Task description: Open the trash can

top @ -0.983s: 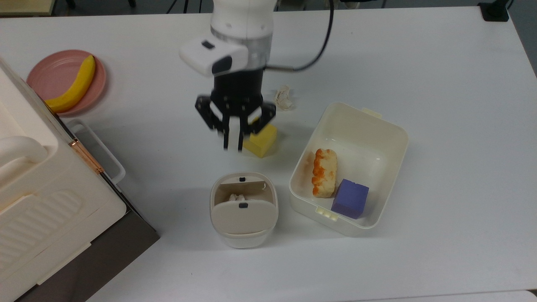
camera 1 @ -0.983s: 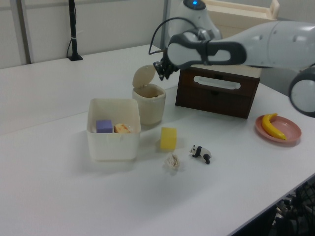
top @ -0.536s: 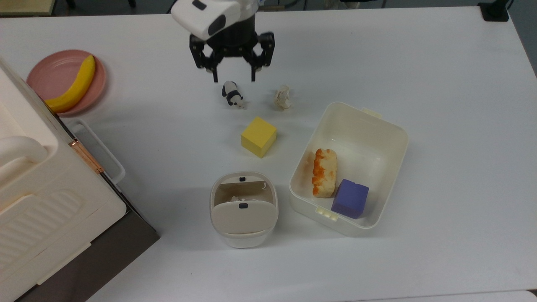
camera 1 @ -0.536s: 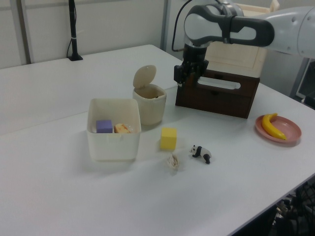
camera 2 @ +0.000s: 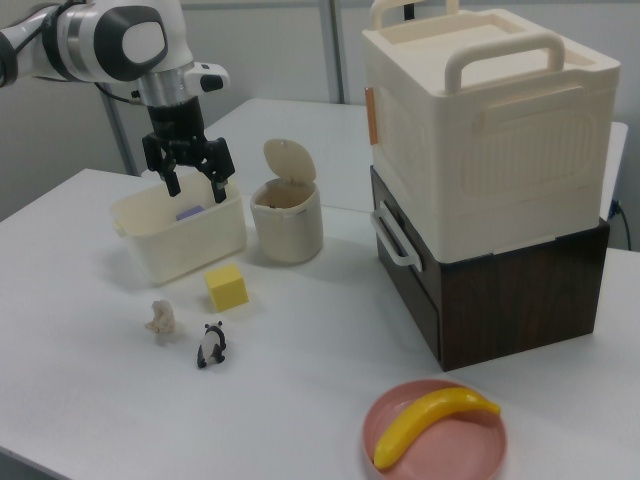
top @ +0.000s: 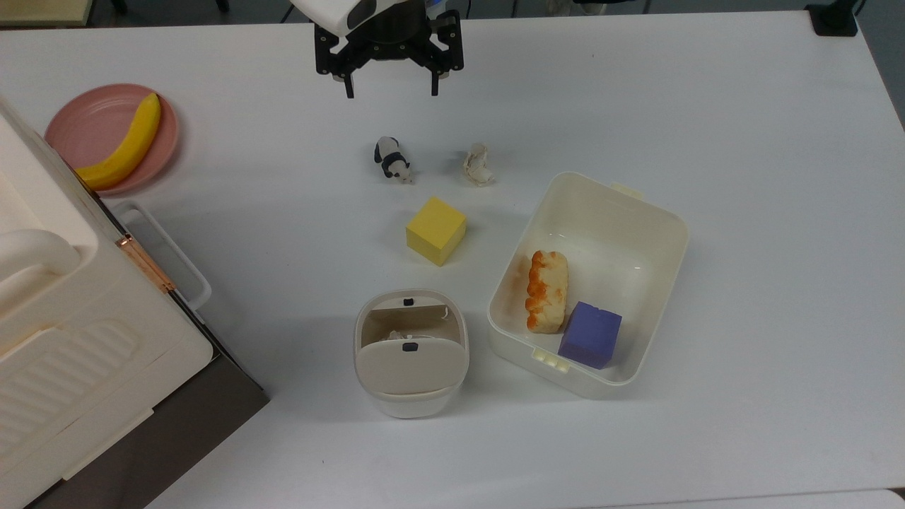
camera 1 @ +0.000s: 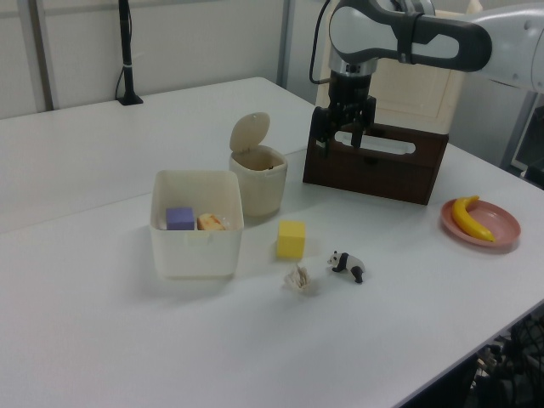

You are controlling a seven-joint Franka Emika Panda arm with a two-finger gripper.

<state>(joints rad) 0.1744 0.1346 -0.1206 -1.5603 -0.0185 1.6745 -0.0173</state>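
Observation:
The trash can (top: 410, 396) is a small white bin at the table's near middle in the top view. Its beige lid (top: 411, 366) stands flipped up, and the mouth shows a crumpled scrap inside. The same trash can (camera 1: 259, 183) appears in the left view with its lid (camera 1: 249, 133) raised, and in the right view the trash can (camera 2: 287, 228) stands beside the tub. My gripper (top: 391, 92) hangs open and empty high over the far side of the table, well away from the can. The gripper (camera 1: 342, 146) and gripper (camera 2: 197, 186) point downward.
A yellow cube (top: 436, 230), a toy panda (top: 391, 159) and a paper wad (top: 479, 164) lie between gripper and can. A cream tub (top: 608, 226) holds bread and a purple cube. A pink plate (top: 85, 120) with a banana and a big cream appliance (top: 63, 332) occupy the top view's left.
The gripper lifted from just above the can and yellow cube, pulled back to the table's far side and opened its fingers. The lid stayed up.

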